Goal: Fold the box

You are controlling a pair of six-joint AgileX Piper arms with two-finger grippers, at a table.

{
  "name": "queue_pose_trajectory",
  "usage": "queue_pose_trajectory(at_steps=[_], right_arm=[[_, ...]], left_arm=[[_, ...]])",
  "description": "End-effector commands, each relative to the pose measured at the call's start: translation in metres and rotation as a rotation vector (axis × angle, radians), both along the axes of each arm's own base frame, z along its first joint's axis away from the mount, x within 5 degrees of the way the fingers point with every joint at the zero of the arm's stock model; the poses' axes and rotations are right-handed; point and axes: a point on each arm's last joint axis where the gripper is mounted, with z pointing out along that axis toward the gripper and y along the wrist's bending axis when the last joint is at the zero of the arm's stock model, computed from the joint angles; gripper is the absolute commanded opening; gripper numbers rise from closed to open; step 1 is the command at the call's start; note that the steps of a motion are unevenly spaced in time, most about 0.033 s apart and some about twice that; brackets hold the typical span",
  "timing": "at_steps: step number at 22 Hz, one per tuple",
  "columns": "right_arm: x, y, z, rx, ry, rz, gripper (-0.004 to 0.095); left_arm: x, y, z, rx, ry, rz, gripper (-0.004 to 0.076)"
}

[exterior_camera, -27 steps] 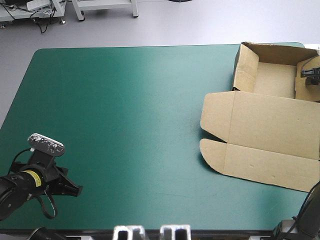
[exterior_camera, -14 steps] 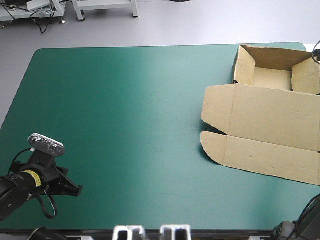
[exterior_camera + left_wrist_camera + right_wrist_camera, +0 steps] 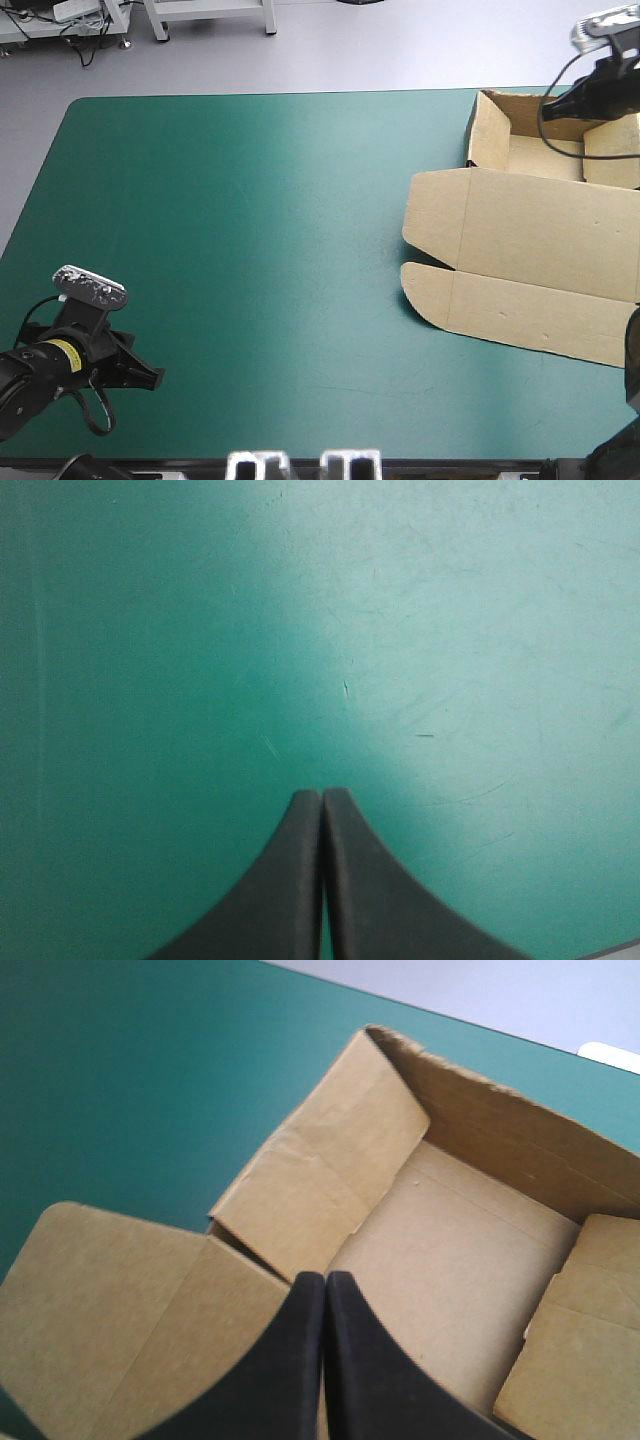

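Observation:
The brown box point(image 3: 530, 240) lies at the table's right side as an open tray point(image 3: 535, 155) at the far end with walls raised, its lid point(image 3: 540, 240) flat toward the near edge. My right gripper point(image 3: 550, 110) hangs shut above the tray's far wall, holding nothing. Its wrist view looks down past the shut fingers point(image 3: 322, 1285) into the tray point(image 3: 450, 1260), with the left wall's flap point(image 3: 330, 1160) leaning inward. My left gripper point(image 3: 155, 380) rests shut near the table's front left corner, over bare teal-green cover point(image 3: 400, 630).
The lid's front flap point(image 3: 520, 320) reaches toward the table's near right. The teal-green cover point(image 3: 250, 230) stretches bare between the two arms. The table's far edge point(image 3: 270, 96) runs just beyond the tray.
My right gripper left the tray's right inner wall, went out of view, then came back raised above the tray's far right. The tray shifted slightly and its right flap stands inward. Left arm unmoved.

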Motion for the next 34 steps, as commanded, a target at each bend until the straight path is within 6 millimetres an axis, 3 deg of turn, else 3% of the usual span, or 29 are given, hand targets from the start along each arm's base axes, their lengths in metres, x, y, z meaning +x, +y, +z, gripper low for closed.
queue_pose_trajectory(at_steps=[1, 3, 6, 9, 13, 16, 20, 28, 34], right_arm=[[-0.05, 0.056, 0.027, -0.149, -0.031, 0.051, -0.0024], [-0.079, 0.083, 0.022, -0.226, -0.008, 0.081, -0.0024], [-0.127, 0.11, -0.001, -0.159, 0.053, 0.212, -0.0024], [-0.164, 0.106, -0.033, -0.115, 0.1, 0.219, -0.0023], [-0.212, 0.095, -0.103, -0.076, 0.132, 0.158, -0.0024], [-0.23, 0.09, -0.125, -0.07, 0.1, 0.149, -0.0024], [-0.25, 0.085, -0.139, -0.051, -0.007, 0.134, -0.0024], [-0.265, 0.081, -0.137, -0.039, -0.086, 0.13, -0.0024], [-0.266, 0.081, -0.137, -0.042, -0.088, 0.129, -0.0024]], left_arm=[[0.004, -0.001, 0.01, -0.022, -0.069, -0.001, -0.0011], [0.004, -0.001, 0.01, -0.022, -0.069, -0.001, -0.0011], [0.004, -0.001, 0.01, -0.017, -0.07, -0.009, -0.0011], [0.004, -0.001, 0.008, -0.009, -0.054, -0.007, -0.0011], [0.0, 0.001, 0.004, 0.022, 0.018, 0.004, -0.0011], [0.0, 0.0, 0.003, 0.013, 0.025, 0.001, -0.0011], [0.001, -0.002, -0.004, -0.001, 0.003, -0.03, -0.0011], [0.004, -0.007, -0.039, -0.058, -0.121, -0.092, -0.0011], [-0.005, -0.007, -0.046, -0.106, -0.165, -0.124, -0.0011]])
